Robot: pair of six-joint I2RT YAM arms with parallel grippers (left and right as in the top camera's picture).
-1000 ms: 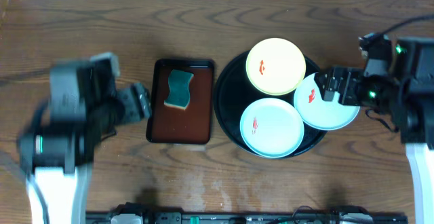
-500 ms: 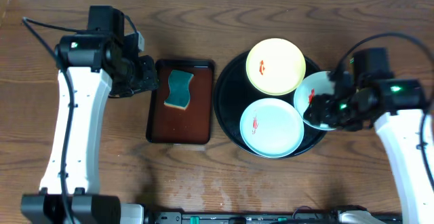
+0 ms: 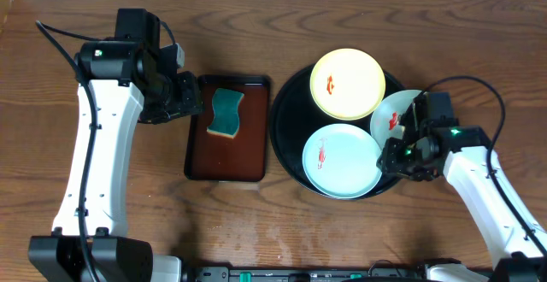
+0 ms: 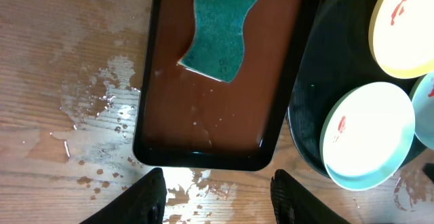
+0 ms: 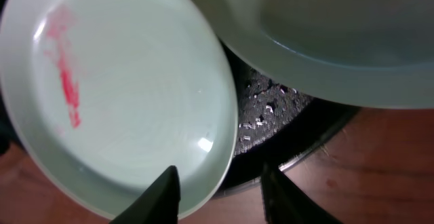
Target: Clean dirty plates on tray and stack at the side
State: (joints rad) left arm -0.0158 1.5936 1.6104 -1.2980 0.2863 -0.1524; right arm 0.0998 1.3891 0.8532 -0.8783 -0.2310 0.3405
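Three plates sit on the black tray: a yellow plate at the back, a front mint plate and a second mint plate at the right. The last one overlaps the tray's rim and is partly hidden under the right arm. Each shows a red smear, so none is wiped yet. No stack stands on the tabletop.

Right gripper: jaws parted and holding nothing. It is low over the right edge of the front mint plate, one finger above the plate and the other above the tray rim. Left gripper: jaws half open and empty. It hovers at the left edge of the brown tray, where the sponge lies flat.

Handling, as a judgement:
- The plates look rigid, shallow, glossy and light. Material cannot be told, so treat them as breakable.
- Water beads show on the black tray between the plates, and the wood by the brown tray is wet, so expect slick surfaces.
- The only real purchase is the thin raised rim, pinched top and underside where it stands clear of the tray floor.
- The second mint plate, riding up on the tray rim, offers the easiest edge to get under.
- A flat plate may skate when the sponge pushes on it, so one arm should pin it.
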